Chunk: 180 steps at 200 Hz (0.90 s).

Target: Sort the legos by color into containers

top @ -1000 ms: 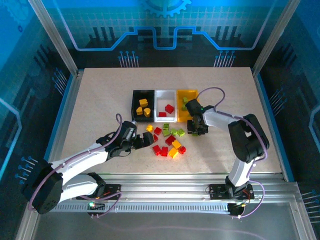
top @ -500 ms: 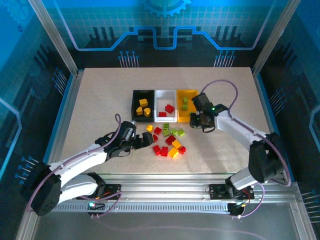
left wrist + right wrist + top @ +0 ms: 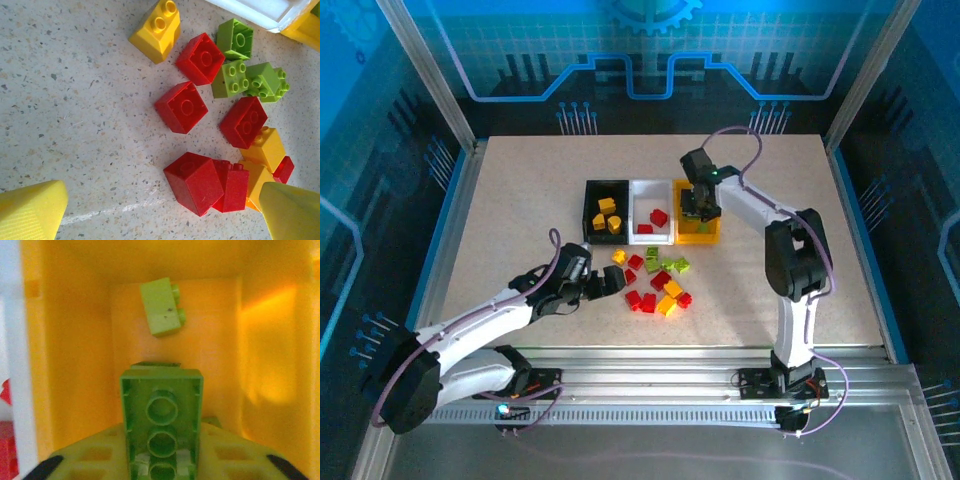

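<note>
Loose legos (image 3: 655, 280) in red, yellow and green lie in a pile in front of three containers: a black bin (image 3: 607, 183) with yellow legos, a white bin (image 3: 652, 183) with red ones, and a yellow bin (image 3: 712, 232). My right gripper (image 3: 698, 210) hangs over the yellow bin (image 3: 75, 340), shut on a green lego (image 3: 161, 410) whose hollow underside faces the camera. Another green lego (image 3: 162, 307) lies on the bin floor. My left gripper (image 3: 613, 281) rests low at the pile's left edge, open, with nothing between its yellow fingertips (image 3: 32, 210).
The pile in the left wrist view holds red legos (image 3: 182, 106), yellow ones (image 3: 156, 30) and green ones (image 3: 250, 80), close together. The white bin's corner (image 3: 260, 10) sits just beyond them. Bare tabletop (image 3: 520, 200) stretches left, right and behind the bins.
My right gripper has lifted from the table right of the pile and swung back-left over the yellow bin, carrying the green lego. The left arm has stayed put.
</note>
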Motion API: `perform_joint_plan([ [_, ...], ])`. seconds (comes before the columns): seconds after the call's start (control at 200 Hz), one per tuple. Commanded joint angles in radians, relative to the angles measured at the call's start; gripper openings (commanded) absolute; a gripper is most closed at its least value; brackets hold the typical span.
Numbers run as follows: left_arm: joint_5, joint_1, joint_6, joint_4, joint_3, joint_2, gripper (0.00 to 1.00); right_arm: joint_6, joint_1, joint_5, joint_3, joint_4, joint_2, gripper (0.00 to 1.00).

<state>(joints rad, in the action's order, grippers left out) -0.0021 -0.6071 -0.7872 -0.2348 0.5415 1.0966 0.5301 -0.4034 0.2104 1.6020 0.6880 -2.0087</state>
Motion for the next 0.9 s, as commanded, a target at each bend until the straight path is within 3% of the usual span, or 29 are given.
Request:
perform_joint_plan([
  [0.0,0.004,-0.005,0.017,-0.033,0.034,-0.017,0.99,-0.008,0.016,0.016,0.073,0.043,-0.003,0.49],
  [0.065,0.007,-0.006,0.032,-0.034,0.043,-0.012,0.99,-0.016,0.015,-0.003,0.076,0.036,0.011,0.57],
  [0.195,0.034,-0.011,0.069,-0.031,0.074,0.024,0.95,-0.017,0.003,-0.014,0.036,0.015,0.077,0.64],
  [0.57,0.021,-0.201,0.159,-0.008,0.199,0.292,0.76,0.053,-0.018,-0.082,-0.327,-0.133,0.323,0.64],
  [0.895,-0.079,-0.215,0.129,-0.077,0.207,0.373,0.55,0.061,-0.013,-0.080,-0.414,-0.160,0.407,0.64],
])
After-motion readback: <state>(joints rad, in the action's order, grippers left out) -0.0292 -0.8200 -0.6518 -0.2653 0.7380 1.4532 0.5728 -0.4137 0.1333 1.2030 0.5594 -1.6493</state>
